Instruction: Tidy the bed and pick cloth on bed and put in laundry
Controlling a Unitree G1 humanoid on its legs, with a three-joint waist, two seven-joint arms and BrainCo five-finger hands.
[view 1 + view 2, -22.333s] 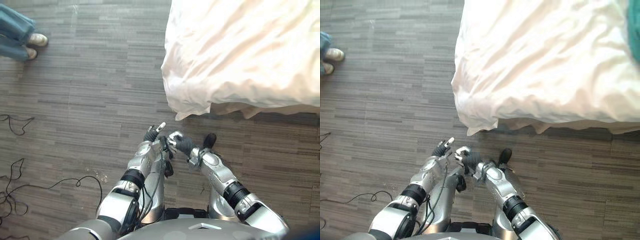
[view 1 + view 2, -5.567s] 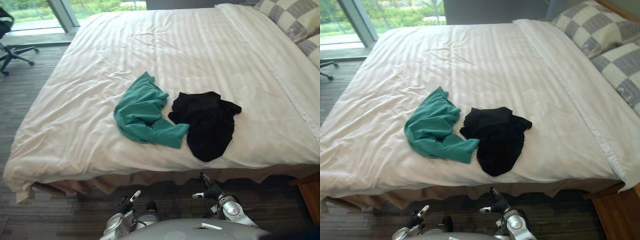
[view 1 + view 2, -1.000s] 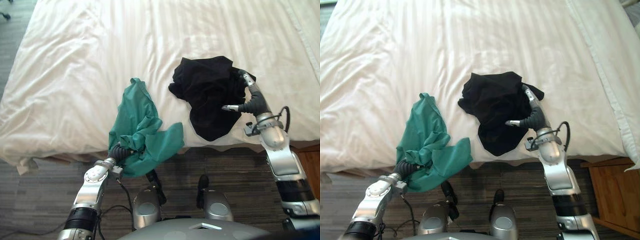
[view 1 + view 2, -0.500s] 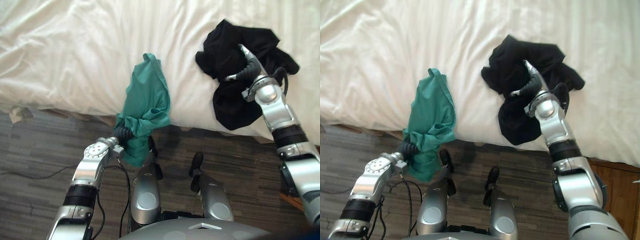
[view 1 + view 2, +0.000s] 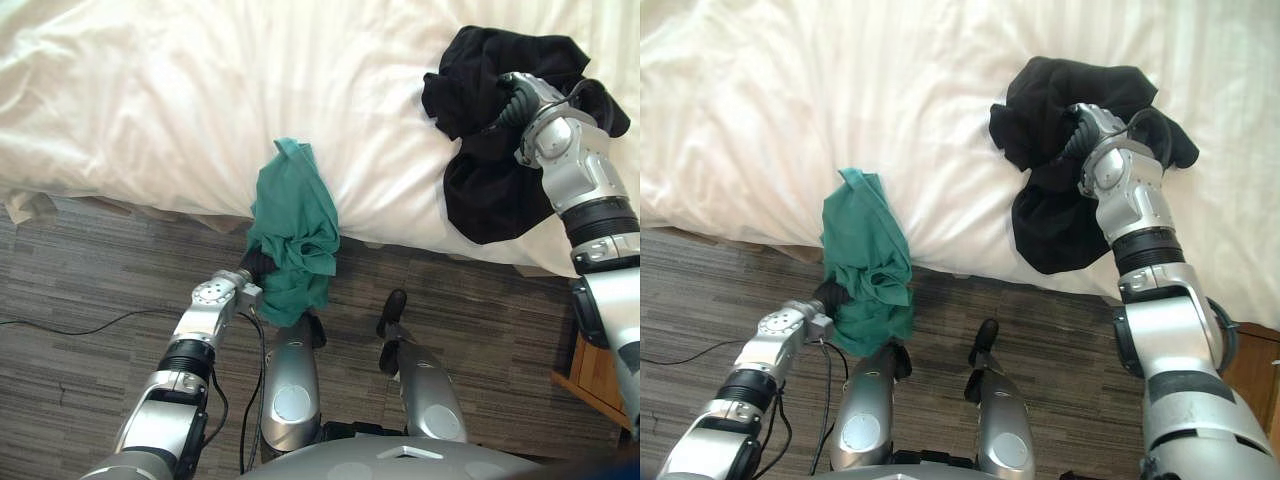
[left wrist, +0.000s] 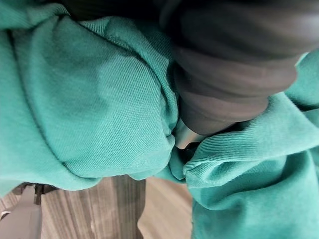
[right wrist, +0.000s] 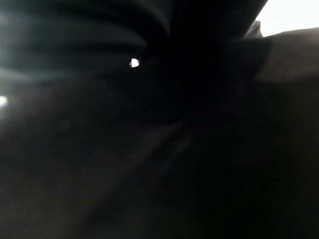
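A green cloth (image 5: 295, 230) hangs over the front edge of the white bed (image 5: 160, 90), its top end still on the sheet. My left hand (image 5: 256, 266) is below the edge, shut on the bunched lower part; the left wrist view has green folds (image 6: 94, 99) wrapped round the hand's dark cover (image 6: 234, 74). A black cloth (image 5: 490, 190) lies crumpled on the bed at the right, its lower end just short of the edge. My right hand (image 5: 1078, 130) is pressed into the top of the black cloth, its front end buried in the folds. The right wrist view is dark with black fabric (image 7: 199, 164).
Grey wood-plank floor (image 5: 80, 330) runs along the bed's front. A wooden bedside cabinet (image 5: 592, 375) stands at the lower right, beside the bed. A loose sheet corner (image 5: 28, 205) hangs at the left end of the bed edge.
The green cloth has slid further off the bed edge with my left hand. My right hand, resting on the black cloth before, has turned on it. The camera has also shifted.
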